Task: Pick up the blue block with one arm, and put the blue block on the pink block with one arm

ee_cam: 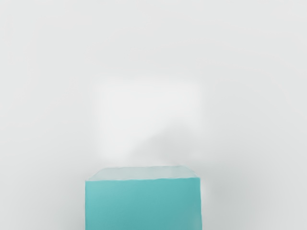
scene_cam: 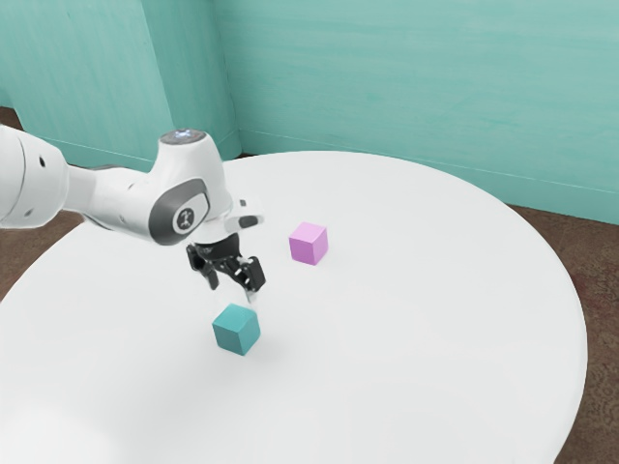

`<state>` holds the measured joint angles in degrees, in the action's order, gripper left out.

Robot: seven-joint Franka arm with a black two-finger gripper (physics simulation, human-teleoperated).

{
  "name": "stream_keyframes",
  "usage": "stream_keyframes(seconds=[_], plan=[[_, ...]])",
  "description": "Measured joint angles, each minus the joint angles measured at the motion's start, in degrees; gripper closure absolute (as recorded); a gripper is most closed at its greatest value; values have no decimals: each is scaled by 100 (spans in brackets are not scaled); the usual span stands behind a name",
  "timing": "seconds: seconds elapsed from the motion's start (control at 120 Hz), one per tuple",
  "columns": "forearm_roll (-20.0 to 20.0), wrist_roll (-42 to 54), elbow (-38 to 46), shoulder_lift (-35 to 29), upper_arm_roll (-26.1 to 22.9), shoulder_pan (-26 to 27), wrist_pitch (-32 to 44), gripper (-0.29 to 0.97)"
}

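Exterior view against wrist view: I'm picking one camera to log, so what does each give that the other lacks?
The exterior view adds the arm, its open pincer hovering above the blue block, the pink block standing apart, and the teal walls. The wrist view adds a close look at the blue block's top face and one side. Shared: the blue block and the white table.
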<state>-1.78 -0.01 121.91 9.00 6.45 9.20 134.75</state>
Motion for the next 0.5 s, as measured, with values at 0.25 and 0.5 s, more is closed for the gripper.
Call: stream_keyframes(seconds=[0.25,0.5], plan=[[-233,157,-460,547,44,118,-384,3],[-223,261,-714,735,129,54,-748,3]])
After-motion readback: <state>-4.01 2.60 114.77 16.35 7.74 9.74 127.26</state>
